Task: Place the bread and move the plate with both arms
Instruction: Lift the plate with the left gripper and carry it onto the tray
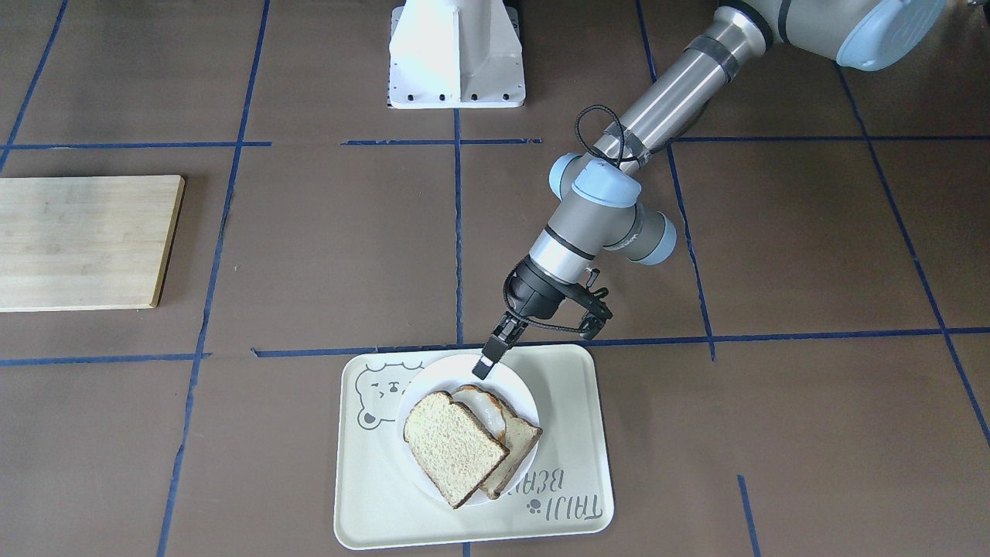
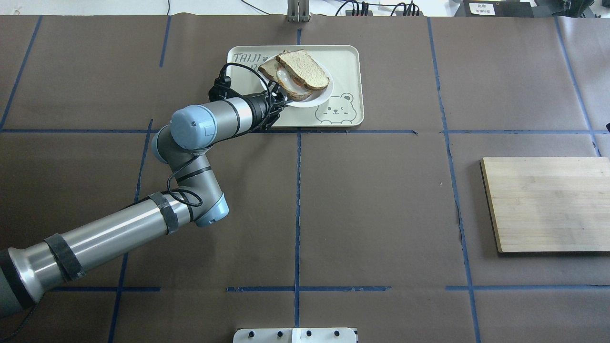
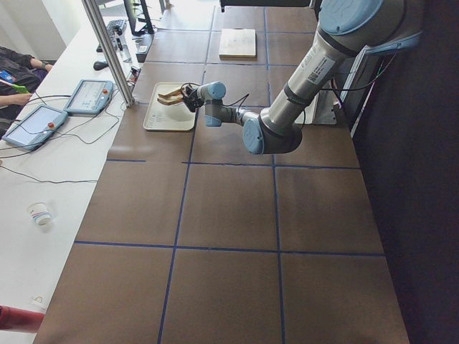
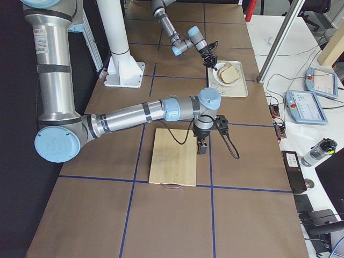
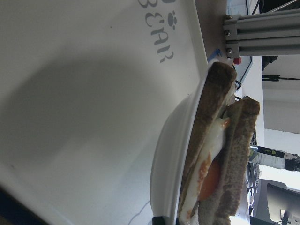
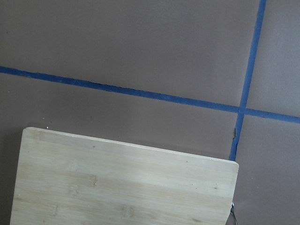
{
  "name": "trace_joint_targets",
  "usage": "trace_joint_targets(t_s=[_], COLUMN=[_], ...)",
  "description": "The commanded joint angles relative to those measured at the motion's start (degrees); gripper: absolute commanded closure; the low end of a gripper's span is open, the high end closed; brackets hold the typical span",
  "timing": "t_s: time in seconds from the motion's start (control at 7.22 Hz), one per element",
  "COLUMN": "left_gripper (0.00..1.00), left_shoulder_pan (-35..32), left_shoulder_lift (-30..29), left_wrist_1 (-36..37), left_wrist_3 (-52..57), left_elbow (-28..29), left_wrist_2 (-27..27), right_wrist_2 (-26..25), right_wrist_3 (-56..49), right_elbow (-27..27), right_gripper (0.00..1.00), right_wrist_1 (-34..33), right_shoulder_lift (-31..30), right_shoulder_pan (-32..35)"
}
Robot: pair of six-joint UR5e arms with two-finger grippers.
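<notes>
My left gripper (image 1: 483,367) at the plate (image 1: 439,376) rim — grip: holding.
I'd pinch squarely, lift level — bread (image 1: 452,447) lies loose.

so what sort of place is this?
Likely a robotics lab, not a kitchen: blue tape grid on the table, teach pendants on the side bench, aluminium frame post beside them.

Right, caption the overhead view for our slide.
Left arm holds the plate tilted above the tray; bread tops the egg slice.
</notes>
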Motion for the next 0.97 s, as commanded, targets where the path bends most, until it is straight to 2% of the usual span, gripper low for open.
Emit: trace_joint_targets(t_s=[0.0,0.14,0.28,0.42,0.69,0.83], left_gripper=[0.34,0.18,0.0,0.0,0.0,0.0], left_shoulder_pan=[-1.3,-3.1,-6.7,-10.2,-16.3,-20.7], left_shoulder_lift=[-0.1,0.0,0.6,3.1,13.2,14.6], left_wrist_1=[0.2,0.4,0.7,1.3,3.1,6.8], left_wrist_3=[0.1,0.1,0.5,0.8,7.7,9.5], left_elbow=[0.2,0.1,-0.2,-1.0,-11.8,-14.4], left_wrist_2=[-0.7,-2.7,-8.7,-15.6,-27.0,-33.6], right_wrist_2=[0.0,0.0,0.0,0.0,0.0,0.0], right_wrist_3=[0.1,0.1,0.1,0.1,0.1,0.0], right_elbow=[-0.1,-0.1,-0.1,-0.1,-0.1,-0.1], right_gripper=[0.0,0.0,0.0,0.0,0.0,0.0], right_wrist_1=[0.0,0.0,0.0,0.0,0.0,0.0], right_shoulder_lift=[0.1,0.1,0.1,0.1,0.1,0.2], right_shoulder_pan=[0.0,0.0,0.0,0.0,0.0,0.1])
